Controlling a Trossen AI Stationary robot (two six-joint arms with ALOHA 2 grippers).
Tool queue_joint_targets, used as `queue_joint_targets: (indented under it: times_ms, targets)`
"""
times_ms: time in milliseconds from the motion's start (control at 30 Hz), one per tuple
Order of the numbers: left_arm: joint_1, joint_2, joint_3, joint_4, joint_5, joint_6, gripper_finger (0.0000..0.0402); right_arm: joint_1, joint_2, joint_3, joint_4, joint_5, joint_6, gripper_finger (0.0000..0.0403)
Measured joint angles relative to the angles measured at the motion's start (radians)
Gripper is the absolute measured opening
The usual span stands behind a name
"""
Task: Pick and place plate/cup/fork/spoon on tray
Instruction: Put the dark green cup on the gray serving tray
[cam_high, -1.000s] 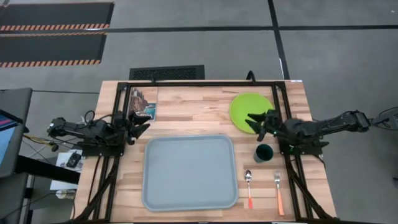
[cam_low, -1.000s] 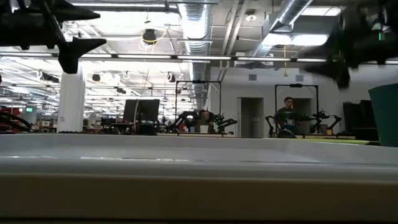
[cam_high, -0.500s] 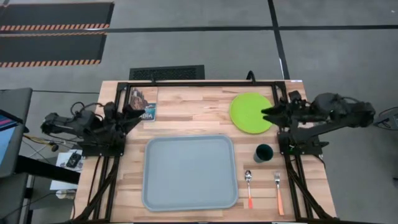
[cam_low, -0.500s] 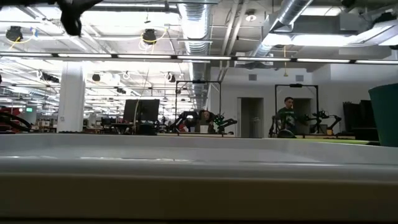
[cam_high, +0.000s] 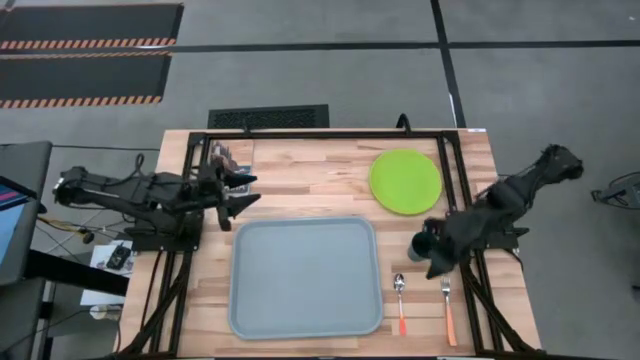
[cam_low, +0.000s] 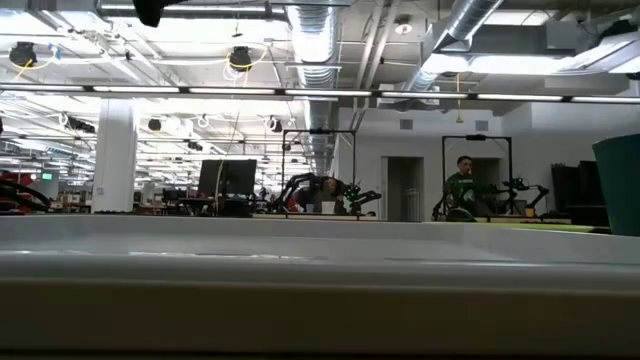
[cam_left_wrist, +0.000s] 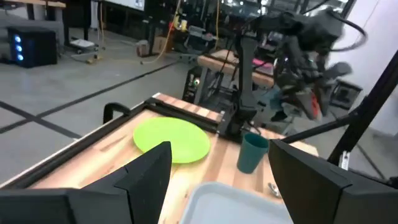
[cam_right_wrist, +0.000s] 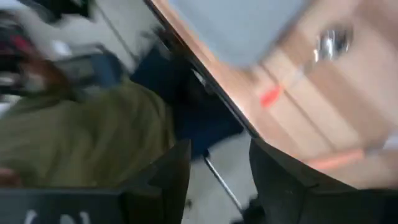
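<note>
Pale wooden planks are forming the table (cam_high: 310, 180), and at its left edge the left gripper (cam_high: 240, 190) is hovering above the wood just off the tray's far-left corner, its jaws spread apart and holding nothing, as the left wrist view confirms with its two dark fingers (cam_left_wrist: 149, 171) standing wide. A picture card (cam_high: 228, 160) is lying partly under that arm near the far-left of the table. Filling the near middle of the table, the grey-blue tray (cam_high: 305, 276) is sitting with nothing on it. To its right, at the far side, the lime-green plate (cam_high: 405, 181) is resting flat on the wood, well apart from the tray. Nearer than the plate, the dark teal cup (cam_high: 422, 243) is standing upright just beside the tray's right rim, and the right gripper (cam_high: 436, 262) is hanging right beside it on its near side; its fingers (cam_right_wrist: 165, 171) are showing spread in the right wrist view, gripping nothing. Below them, the spoon (cam_high: 400, 302) is lying with its bowl pointing far and its orange-red handle near, and the fork (cam_high: 448, 309) is lying parallel to it, just to the right.
</note>
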Motion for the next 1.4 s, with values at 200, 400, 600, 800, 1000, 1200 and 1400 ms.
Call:
queue_joint_targets:
  times_ms: [200, 400, 600, 800, 1000, 1200, 1400]
  targets:
    - [0.03, 0.036, 0.041, 0.006, 0.001, 0.0, 0.0257, 0.216, 0.103, 0.0, -0.184, 0.023, 0.251, 0.0156]
    - [0.101, 0.036, 0.04, -0.061, 0.057, -0.058, 0.0257, 0.324, 0.126, 0.0, -0.566, 0.09, 0.464, 0.0134]
    - [0.165, 0.046, 0.039, -0.137, 0.108, -0.147, 0.0257, 0.284, 0.007, 0.0, -0.583, 0.334, 0.46, 0.0123]
    - [0.194, 0.073, 0.037, -0.134, 0.117, -0.151, 0.0257, 0.164, -0.059, 0.0, -0.587, 0.47, 0.398, 0.0123]
    - [0.204, 0.113, 0.037, -0.135, 0.153, -0.155, 0.0257, 0.064, -0.008, 0.0, -0.546, 0.457, 0.233, 0.0158]
    - [0.204, 0.136, 0.037, -0.138, 0.163, -0.139, 0.0257, 0.013, 0.088, 0.0, -0.583, 0.379, 0.144, 0.0241]
    - [0.204, 0.14, 0.037, -0.164, 0.163, -0.13, 0.0257, -0.018, 0.137, -0.049, -0.585, 0.371, 0.221, 0.0266]
